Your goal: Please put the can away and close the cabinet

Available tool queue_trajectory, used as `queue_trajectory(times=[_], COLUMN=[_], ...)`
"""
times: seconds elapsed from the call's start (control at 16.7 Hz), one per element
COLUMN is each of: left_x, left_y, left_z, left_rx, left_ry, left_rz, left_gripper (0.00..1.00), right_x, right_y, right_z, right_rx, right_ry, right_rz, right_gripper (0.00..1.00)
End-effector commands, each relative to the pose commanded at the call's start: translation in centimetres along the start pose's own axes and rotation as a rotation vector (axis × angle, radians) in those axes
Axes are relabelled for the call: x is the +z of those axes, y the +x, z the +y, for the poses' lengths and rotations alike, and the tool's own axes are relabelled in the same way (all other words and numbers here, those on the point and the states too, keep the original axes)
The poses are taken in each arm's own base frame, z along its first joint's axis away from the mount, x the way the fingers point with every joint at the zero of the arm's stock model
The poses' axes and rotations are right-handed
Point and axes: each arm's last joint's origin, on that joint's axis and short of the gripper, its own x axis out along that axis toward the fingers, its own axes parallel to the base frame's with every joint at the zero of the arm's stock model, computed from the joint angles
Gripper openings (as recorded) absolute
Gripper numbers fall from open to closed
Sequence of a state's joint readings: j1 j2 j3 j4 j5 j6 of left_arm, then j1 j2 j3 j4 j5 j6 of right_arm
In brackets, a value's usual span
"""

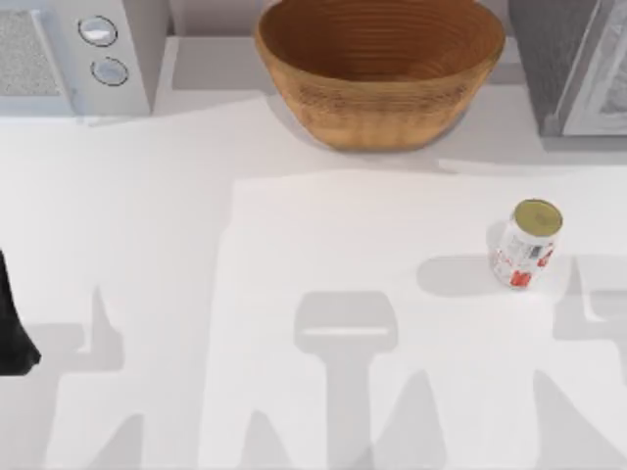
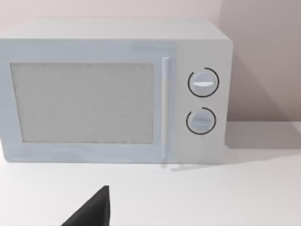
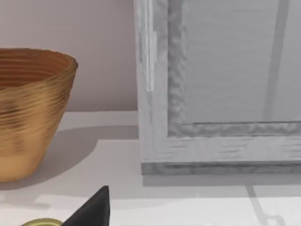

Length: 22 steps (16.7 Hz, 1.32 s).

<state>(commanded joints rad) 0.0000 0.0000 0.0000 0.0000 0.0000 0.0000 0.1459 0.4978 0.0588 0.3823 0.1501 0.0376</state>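
Note:
The can [image 1: 526, 245], a small white tin with red marks and a dull gold top, stands upright on the right side of the table. Its gold rim [image 3: 40, 221] shows at the edge of the right wrist view, close beside a black part of my right gripper [image 3: 91, 211]. The grey-white cabinet [image 1: 573, 69] stands at the back right, behind the can; its framed front [image 3: 216, 141] faces the right wrist camera. Its door is shut. My left gripper [image 2: 91, 212] is parked at the table's left edge, facing the microwave, and the arm's black body [image 1: 12, 328] shows there.
A large woven bowl [image 1: 380, 69] sits at the back centre, left of the cabinet, also seen as the bowl [image 3: 30, 113] in the right wrist view. A white microwave [image 1: 78, 54] with two dials occupies the back left, with its door [image 2: 84, 103] shut. The table [image 1: 294, 255] is white.

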Motion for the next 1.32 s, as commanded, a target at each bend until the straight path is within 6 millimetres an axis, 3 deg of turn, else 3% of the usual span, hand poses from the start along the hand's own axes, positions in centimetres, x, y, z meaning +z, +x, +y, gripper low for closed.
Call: queue_trajectory(times=[0.3,0.66,1.08,1.32], left_x=[0.0,0.0,0.0,0.0], left_y=[0.0,0.0,0.0,0.0], left_z=[0.0,0.0,0.0,0.0], left_rx=[0.000,0.000,0.000,0.000], left_ry=[0.000,0.000,0.000,0.000], left_rz=[0.000,0.000,0.000,0.000], left_gripper=[1.00,1.00,1.00,1.00], right_x=[-0.8,-4.9,-10.7,-12.3], right_y=[3.5,6.8,7.2,6.9], right_z=[2.6,6.8,10.2,10.8], right_rx=[-0.003,-0.005,-0.007,-0.007], right_ry=[0.007,0.001,-0.016,-0.021], right_rz=[0.048,0.099,0.133,0.139], right_gripper=[1.00,1.00,1.00,1.00])
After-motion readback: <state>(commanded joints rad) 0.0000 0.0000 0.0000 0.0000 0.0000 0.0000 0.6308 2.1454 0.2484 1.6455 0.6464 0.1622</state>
